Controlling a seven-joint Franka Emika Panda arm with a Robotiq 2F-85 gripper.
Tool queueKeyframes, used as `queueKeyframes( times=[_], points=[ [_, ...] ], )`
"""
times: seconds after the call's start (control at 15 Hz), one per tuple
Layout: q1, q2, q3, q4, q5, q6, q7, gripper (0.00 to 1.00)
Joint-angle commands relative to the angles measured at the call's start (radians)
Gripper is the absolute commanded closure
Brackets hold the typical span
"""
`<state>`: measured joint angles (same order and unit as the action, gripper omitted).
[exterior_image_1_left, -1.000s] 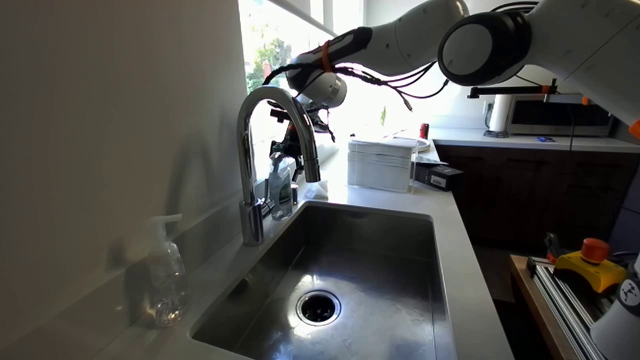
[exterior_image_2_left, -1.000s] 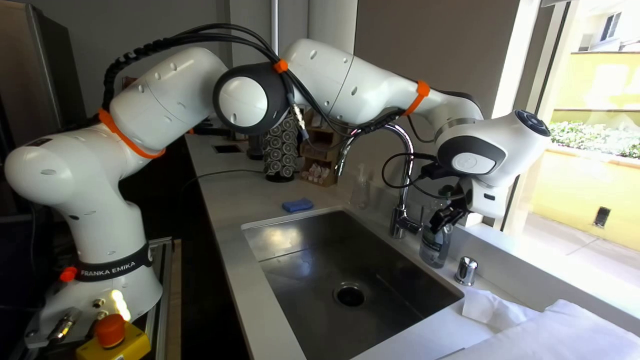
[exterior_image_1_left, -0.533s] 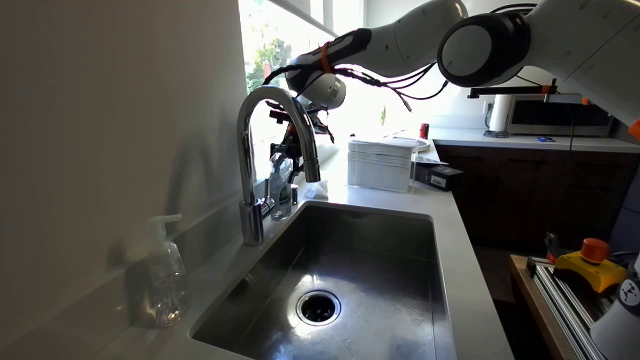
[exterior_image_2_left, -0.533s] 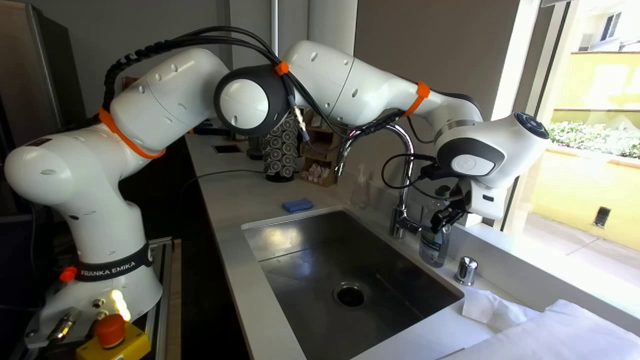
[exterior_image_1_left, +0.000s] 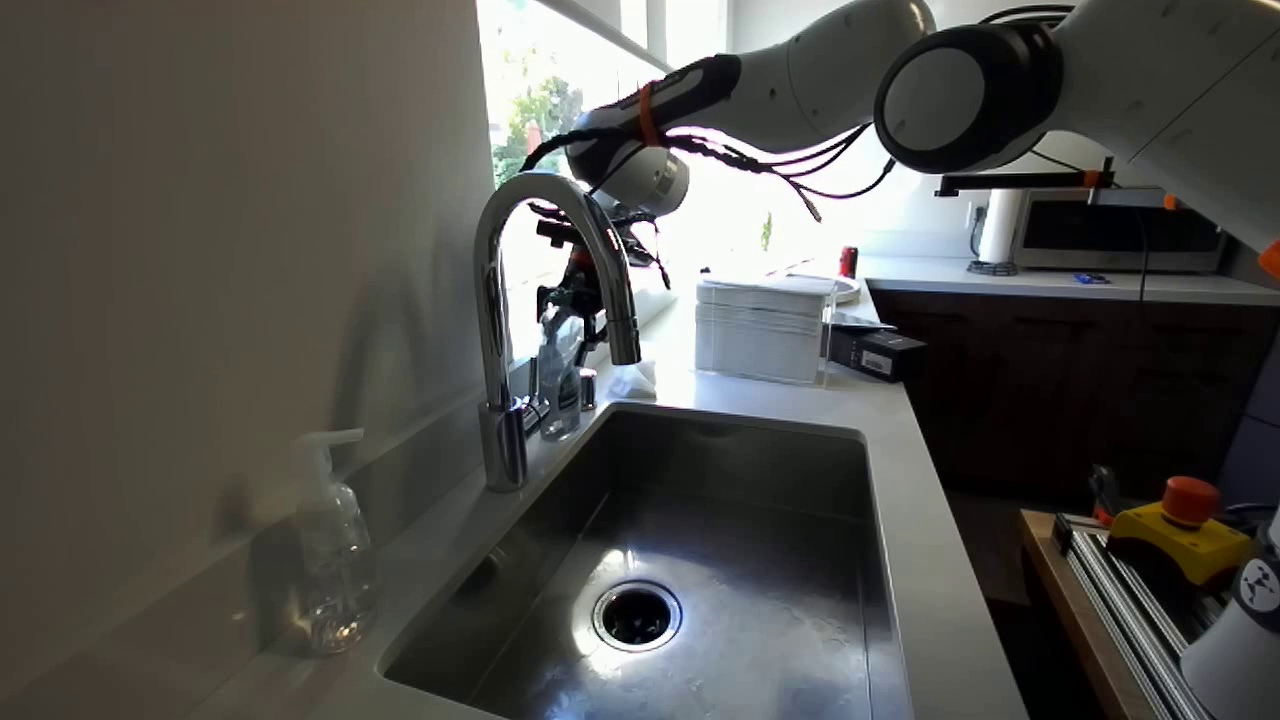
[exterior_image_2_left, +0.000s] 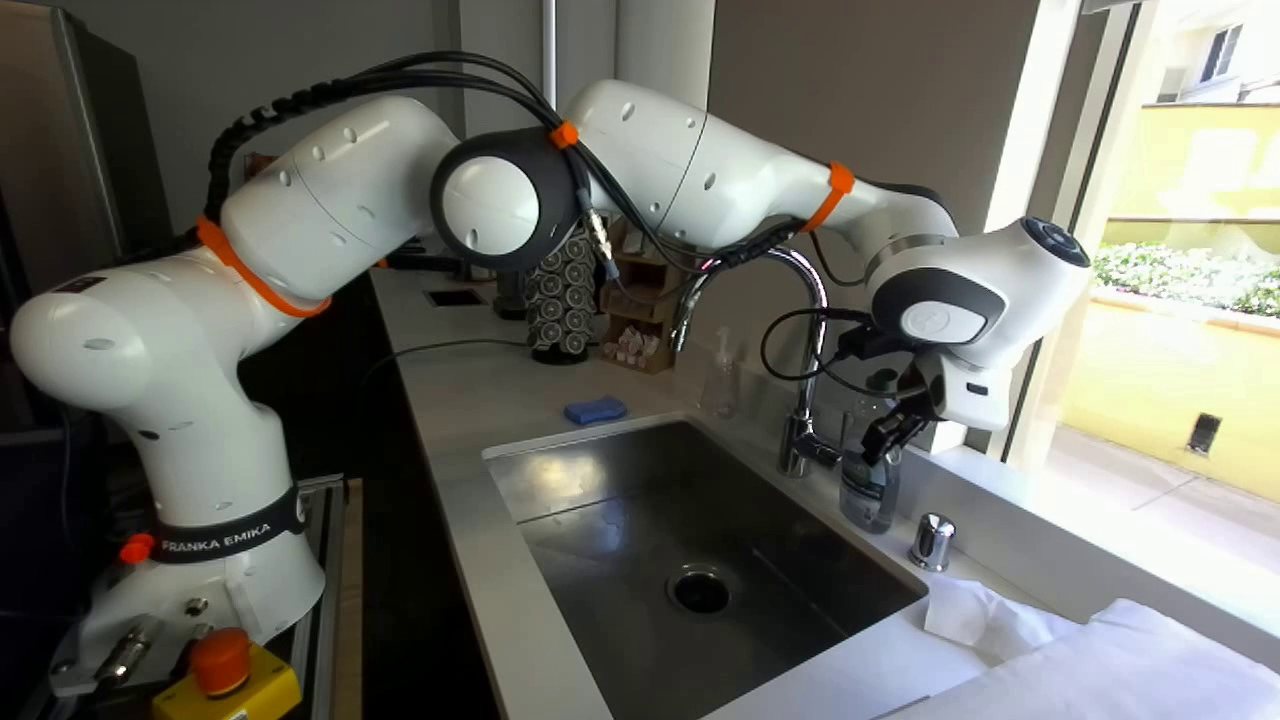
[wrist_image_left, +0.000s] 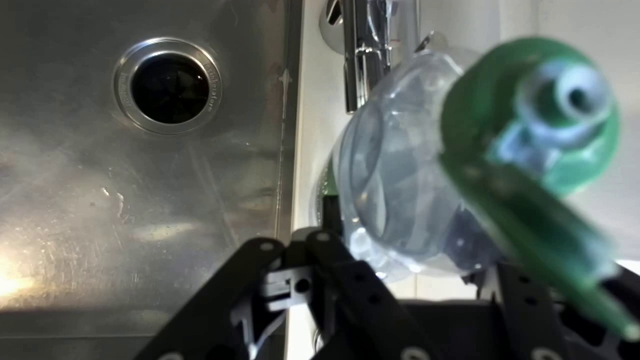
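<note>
The tool (exterior_image_2_left: 882, 438) and clear bottle (exterior_image_2_left: 868, 492) have shifted slightly toward the faucet (exterior_image_1_left: 494, 340); the tool now pinches the bottle's body, suggesting an established grasp.

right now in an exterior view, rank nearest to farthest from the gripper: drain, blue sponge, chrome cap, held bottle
1. Held bottle: in the gripper
2. Chrome cap: beside the bottle
3. Drain: in the sink
4. Blue sponge: past the sink's far edge
</note>
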<state>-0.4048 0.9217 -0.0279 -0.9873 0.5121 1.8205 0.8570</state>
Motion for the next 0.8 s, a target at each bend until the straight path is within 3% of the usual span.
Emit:
queueKeyframes(
  times=[0.0, 0.4, 0.73],
  points=[
    [0.038, -0.029, -0.022, -0.022, -0.068, 0.04, -0.066, 0.73],
    [0.113, -0.122, -0.069, -0.123, -0.24, 0.157, -0.181, 0.73],
    [0.161, -0.248, -0.082, -0.306, -0.328, 0.34, -0.296, 0.73]
  ],
)
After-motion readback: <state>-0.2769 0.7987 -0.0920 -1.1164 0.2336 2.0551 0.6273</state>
